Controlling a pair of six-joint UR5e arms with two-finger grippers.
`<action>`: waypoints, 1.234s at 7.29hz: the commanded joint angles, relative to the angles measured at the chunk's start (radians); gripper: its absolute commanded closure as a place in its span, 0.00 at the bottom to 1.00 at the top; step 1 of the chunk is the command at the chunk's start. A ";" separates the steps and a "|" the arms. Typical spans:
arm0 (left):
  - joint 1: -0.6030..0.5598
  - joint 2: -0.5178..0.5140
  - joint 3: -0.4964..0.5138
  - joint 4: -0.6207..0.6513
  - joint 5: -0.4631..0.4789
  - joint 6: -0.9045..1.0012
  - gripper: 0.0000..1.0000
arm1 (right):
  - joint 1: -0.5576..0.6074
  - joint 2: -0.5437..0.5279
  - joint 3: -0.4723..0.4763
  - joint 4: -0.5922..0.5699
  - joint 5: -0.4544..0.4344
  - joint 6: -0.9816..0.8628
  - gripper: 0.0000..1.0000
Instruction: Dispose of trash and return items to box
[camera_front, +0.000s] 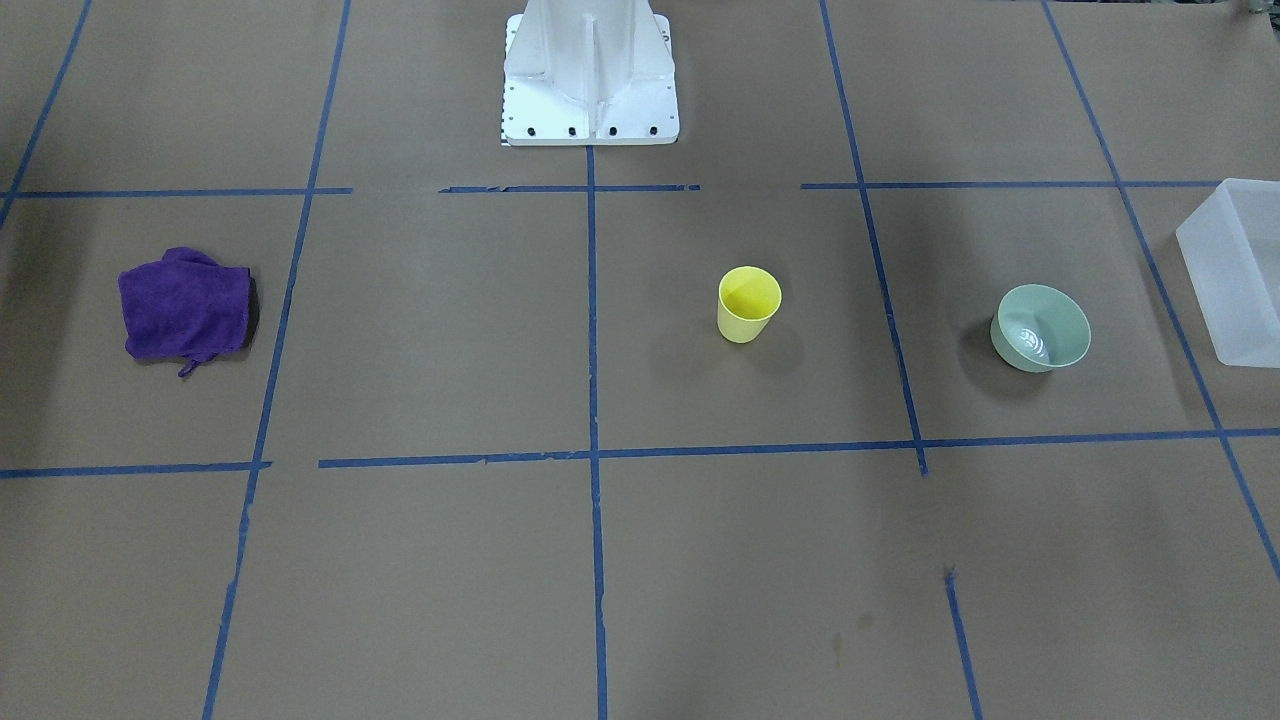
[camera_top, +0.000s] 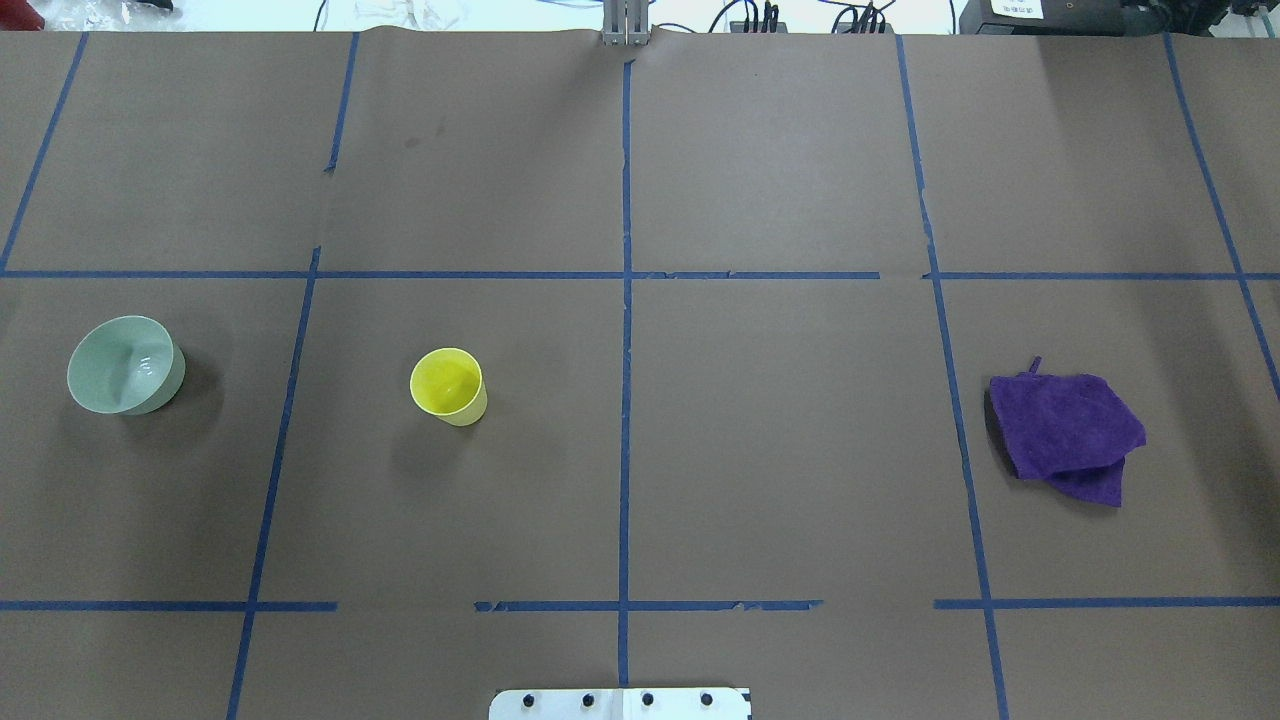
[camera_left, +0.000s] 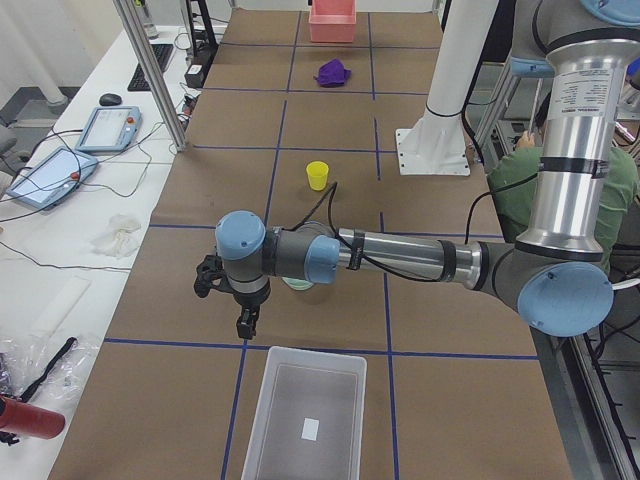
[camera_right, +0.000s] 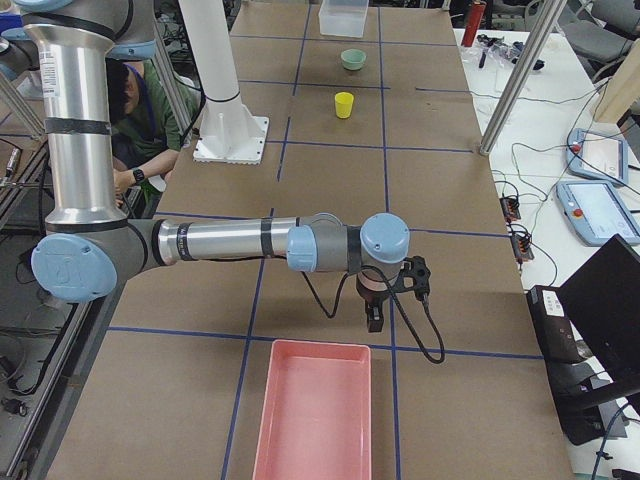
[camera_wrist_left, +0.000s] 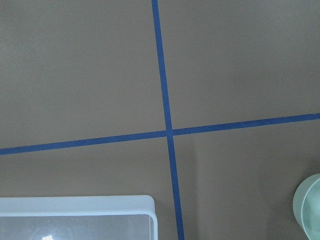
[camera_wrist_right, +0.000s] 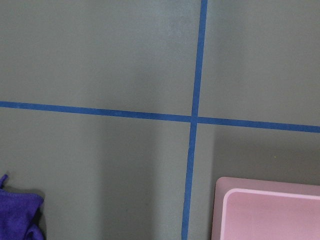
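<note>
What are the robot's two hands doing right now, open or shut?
Left gripper: cannot tell, seen only from the side.
Right gripper: cannot tell, same reason.

Cup: yellow cup (camera_top: 448, 385), upright, 9 o'clock from the table (camera_top: 780, 420) centre.
Bowl: pale green bowl (camera_top: 125, 365), 9 o'clock from the cup, well apart.
Cloth: purple cloth (camera_top: 1065, 435), crumpled, 3 o'clock.

The left arm (camera_left: 400, 258) stretches its forearm out level, wrist bent so the left gripper (camera_left: 245, 326) points straight down — the right arm (camera_right: 220, 242) and right gripper (camera_right: 375, 318) likewise. Jaw spacing cannot be told.
</note>
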 joint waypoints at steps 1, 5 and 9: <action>0.000 -0.004 -0.001 -0.003 -0.002 0.000 0.00 | 0.003 0.004 -0.004 0.000 -0.002 -0.001 0.00; 0.083 -0.028 -0.244 -0.009 -0.002 -0.238 0.00 | 0.001 0.006 0.006 0.002 -0.002 0.003 0.00; 0.544 -0.022 -0.387 -0.419 0.190 -1.006 0.00 | -0.002 0.006 0.026 0.002 0.008 0.155 0.00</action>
